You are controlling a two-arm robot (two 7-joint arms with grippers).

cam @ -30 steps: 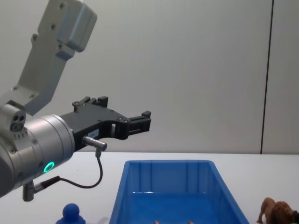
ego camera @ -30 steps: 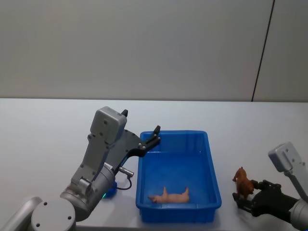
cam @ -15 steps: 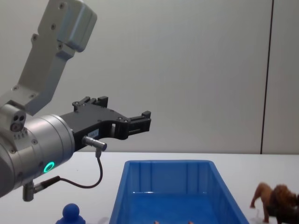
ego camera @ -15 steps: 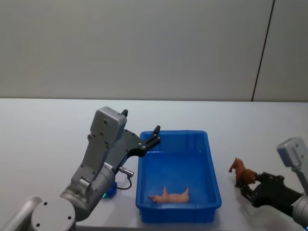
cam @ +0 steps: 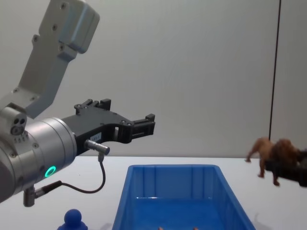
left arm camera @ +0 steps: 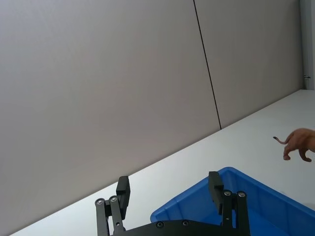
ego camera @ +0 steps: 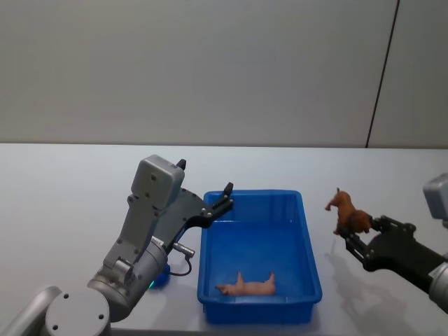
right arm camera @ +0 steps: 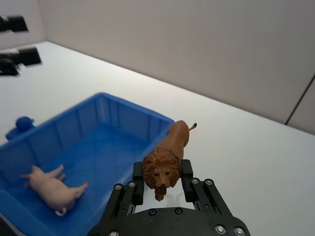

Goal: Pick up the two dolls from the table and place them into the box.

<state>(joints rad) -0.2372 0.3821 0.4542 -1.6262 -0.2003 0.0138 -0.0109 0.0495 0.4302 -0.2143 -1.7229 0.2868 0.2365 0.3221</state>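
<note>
— What's different from a second ago?

— The lion [ego camera: 346, 213] is off the counter [ego camera: 70, 189]. It stood by the box's near right corner; now the right claw [ego camera: 360, 229] carries it in the air, beside the box's [ego camera: 255, 196] right wall and above rim height. In the chest view it hangs clear over the top edge.

— Is the hold sound?

— The right wrist view shows the two fingers pressed against either side of the mane, the body stretching away. It looks firmly clamped, though the grip is at the head end only.

— And the other arm?

— No change. The left claw [left arm camera: 169, 189] hovers above the box's far left corner with its jaws apart and nothing between them.

— The blue figure?

— The blue figure [cam: 73, 219] stands on the counter just left of the box, partly tucked behind the left arm. Untouched.

— Anything in the box?

— A pink toy animal [ego camera: 246, 285] lies near the front wall. One doll is inside already.

— So where does that leave the job?

— The second pick seems done. I'd judge the lion needs carrying sideways over the right wall and letting go, then the job is done.
</note>
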